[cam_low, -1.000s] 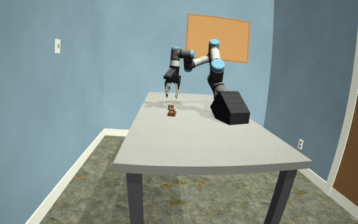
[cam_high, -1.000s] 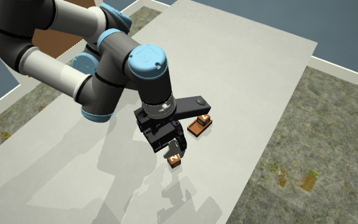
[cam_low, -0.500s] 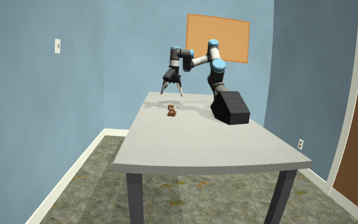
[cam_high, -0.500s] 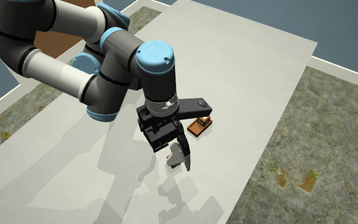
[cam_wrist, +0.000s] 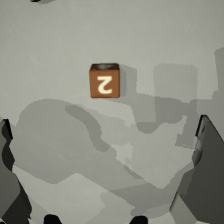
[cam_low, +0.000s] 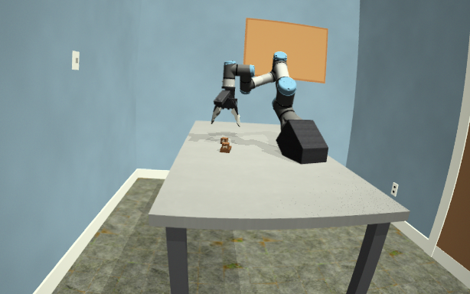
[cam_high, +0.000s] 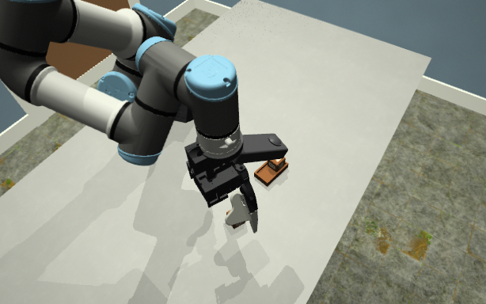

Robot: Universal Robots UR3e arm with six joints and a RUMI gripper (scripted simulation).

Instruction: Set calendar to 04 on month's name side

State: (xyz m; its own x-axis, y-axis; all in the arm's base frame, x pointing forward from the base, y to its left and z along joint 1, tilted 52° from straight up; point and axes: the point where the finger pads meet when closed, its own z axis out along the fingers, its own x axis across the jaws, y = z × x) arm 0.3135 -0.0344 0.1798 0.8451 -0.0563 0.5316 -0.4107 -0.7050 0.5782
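Two orange-brown wooden-looking cubes with pale markings (cam_high: 275, 164) (cam_low: 224, 140) (cam_wrist: 104, 83); one shallow rectangular orange-brown tray (cam_high: 266, 176) (cam_low: 225, 150). One grey rectangular-topped table (cam_high: 317, 99) (cam_low: 268, 184) (cam_wrist: 60, 65), with two dark square legs in view; one jointed black, grey and blue-capped arm (cam_high: 215, 115) (cam_low: 285, 97), with one black gripper of two grey pointed fingers (cam_high: 238, 214) (cam_low: 226, 122). One flat orange wall panel (cam_low: 287, 42), one white rectangular switch plate (cam_low: 76, 60) and one white rectangular socket plate (cam_low: 394, 189).

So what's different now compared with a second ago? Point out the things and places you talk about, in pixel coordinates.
The gripper (cam_high: 241, 222) (cam_low: 226, 125) (cam_wrist: 102, 119) has spread its fingers much wider, and its arm (cam_high: 218, 115) (cam_low: 230, 73) has shifted slightly right in the view from above. Nothing was picked up. The loose block (cam_high: 237, 226) (cam_low: 224, 140) (cam_wrist: 105, 84) stayed on the table, and the tray (cam_high: 266, 174) (cam_low: 225, 150) stayed put with the other block (cam_high: 275, 165) (cam_low: 226, 145) in it.
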